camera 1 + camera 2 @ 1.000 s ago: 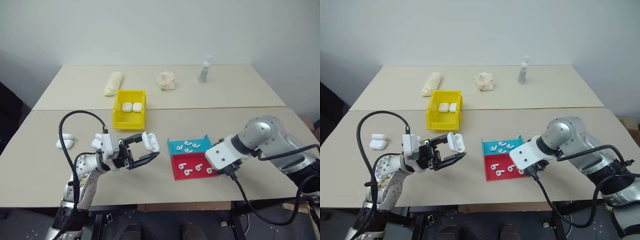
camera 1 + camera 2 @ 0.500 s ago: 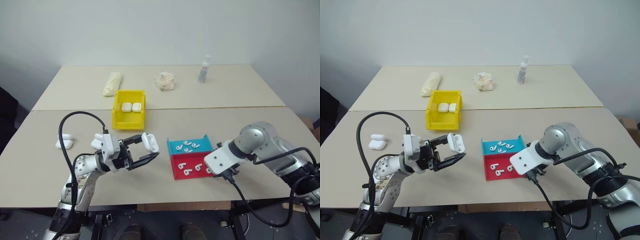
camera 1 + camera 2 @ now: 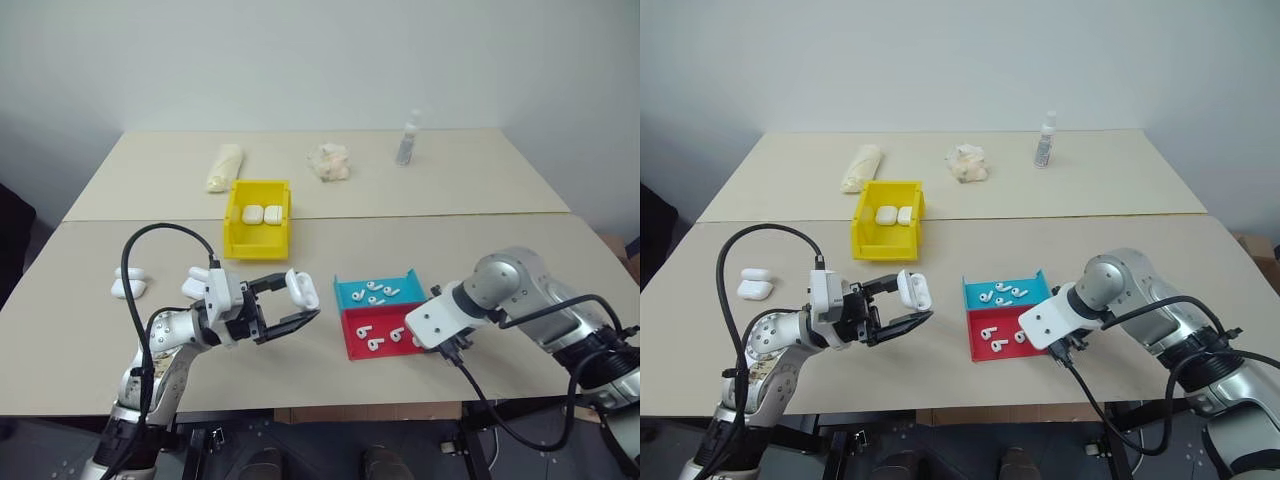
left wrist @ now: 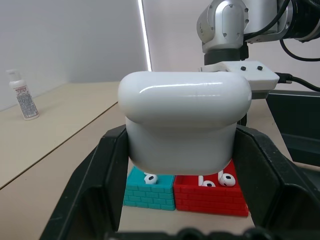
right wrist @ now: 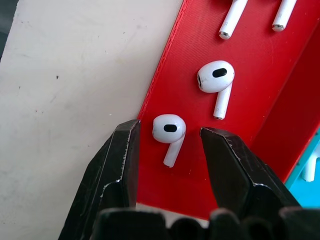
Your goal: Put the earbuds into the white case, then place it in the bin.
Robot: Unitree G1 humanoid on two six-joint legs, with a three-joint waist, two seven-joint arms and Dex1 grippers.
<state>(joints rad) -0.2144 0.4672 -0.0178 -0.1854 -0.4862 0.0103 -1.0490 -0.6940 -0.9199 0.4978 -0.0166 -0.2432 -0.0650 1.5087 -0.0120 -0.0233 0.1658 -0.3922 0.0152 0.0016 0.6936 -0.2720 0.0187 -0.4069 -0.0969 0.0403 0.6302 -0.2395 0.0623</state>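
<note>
My left gripper [image 3: 298, 298] is shut on the white case [image 4: 184, 120], holding it level above the table, left of the trays. Several earbuds lie in a teal tray [image 3: 345, 290] and a red tray [image 3: 350, 322]. My right gripper [image 5: 170, 129] points down into the red tray. It is open, and its black fingers [image 5: 122, 160] straddle one earbud [image 5: 168, 131] without touching it. A second earbud [image 5: 216, 79] lies just beyond. The yellow bin [image 3: 255, 248] stands behind, with two white cases inside.
Two spare white cases [image 3: 128, 285] lie at the table's left edge. Along the back are a rolled cloth [image 3: 225, 166], a crumpled tissue [image 3: 331, 162] and a small bottle [image 3: 408, 140]. The right arm's cable hangs over the front edge.
My right gripper has sunk a little toward the red tray and its fingers have narrowed. The left gripper and the case have stayed put.
</note>
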